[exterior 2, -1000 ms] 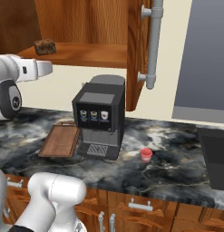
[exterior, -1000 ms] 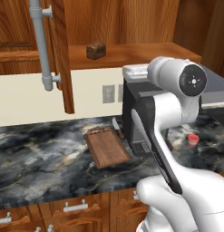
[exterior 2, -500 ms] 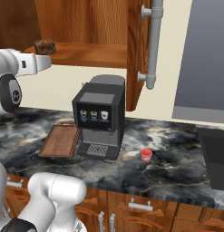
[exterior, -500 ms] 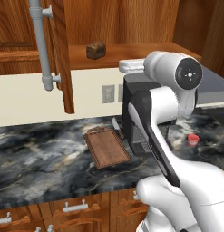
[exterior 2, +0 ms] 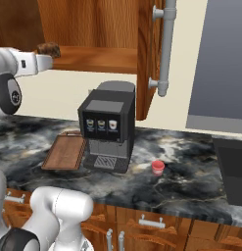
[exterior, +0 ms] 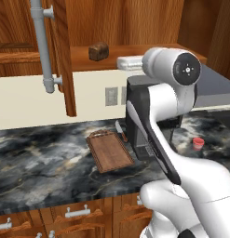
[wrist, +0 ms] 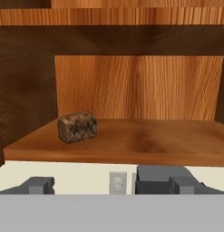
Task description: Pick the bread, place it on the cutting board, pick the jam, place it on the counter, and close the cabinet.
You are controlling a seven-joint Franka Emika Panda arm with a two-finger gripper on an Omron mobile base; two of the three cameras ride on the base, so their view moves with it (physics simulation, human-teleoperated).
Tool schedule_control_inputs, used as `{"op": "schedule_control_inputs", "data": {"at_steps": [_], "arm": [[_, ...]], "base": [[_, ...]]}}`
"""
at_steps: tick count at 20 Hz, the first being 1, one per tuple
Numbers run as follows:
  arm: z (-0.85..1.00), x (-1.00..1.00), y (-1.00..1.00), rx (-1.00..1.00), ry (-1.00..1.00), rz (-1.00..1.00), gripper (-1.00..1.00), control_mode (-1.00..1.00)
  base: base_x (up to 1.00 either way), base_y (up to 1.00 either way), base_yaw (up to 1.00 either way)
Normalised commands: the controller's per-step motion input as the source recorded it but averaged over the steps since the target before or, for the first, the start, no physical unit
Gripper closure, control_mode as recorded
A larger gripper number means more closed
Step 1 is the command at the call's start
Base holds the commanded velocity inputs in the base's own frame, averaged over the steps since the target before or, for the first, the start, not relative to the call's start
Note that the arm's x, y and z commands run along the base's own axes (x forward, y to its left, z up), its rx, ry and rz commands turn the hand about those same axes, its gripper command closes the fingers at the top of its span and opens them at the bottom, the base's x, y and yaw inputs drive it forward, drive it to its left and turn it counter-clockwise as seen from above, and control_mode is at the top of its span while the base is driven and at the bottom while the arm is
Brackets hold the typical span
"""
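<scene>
Reddish-brown wood everywhere up top: your cabinet (exterior: 65,56) has its door hanging open, and the bread (exterior: 98,51) is sitting on the open shelf (wrist: 131,142) inside, toward the left end of it. In the hand view you're looking straight at it, the loaf (wrist: 77,127) a bit left of centre and near the front edge of the shelf, nothing touching it.

Your gripper (wrist: 111,185) has its fingers spread wide apart with nothing between them, and it's held up at shelf height, short of the bread. From the right base view the hand is pointing in at the loaf (exterior 2: 48,48) from the left side.

Down below, the cutting board (exterior: 109,151) lies flat on the dark marble counter (exterior: 42,162), just left of the black coffee machine (exterior 2: 107,126), handle end toward the wall. There's a knife (exterior: 120,131) lying between the board and the machine. The jam (exterior 2: 157,167) is standing on the counter to the right of the machine, well apart from the board.
</scene>
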Motion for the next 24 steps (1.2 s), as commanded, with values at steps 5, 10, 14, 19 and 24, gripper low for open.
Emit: {"op": "schedule_control_inputs", "data": {"at_steps": [5,10,14,19,24], "arm": [[0.12,0.13,0.01,0.02,0.0,0.03,-1.0,-1.0],[0.05,0.24,0.08,0.01,0.0,0.03,-1.0,-1.0],[0.0,0.29,0.2,0.0,0.03,0.01,-1.0,-1.0],[0.0,0.24,0.16,0.01,0.05,0.01,-1.0,-1.0],[0.0,0.15,0.15,0.01,0.07,0.03,-1.0,-1.0]], "base": [[0.0,0.0,0.0],[0.0,0.0,0.0],[0.0,0.0,0.0],[0.0,0.0,0.0],[0.0,0.0,0.0]]}}
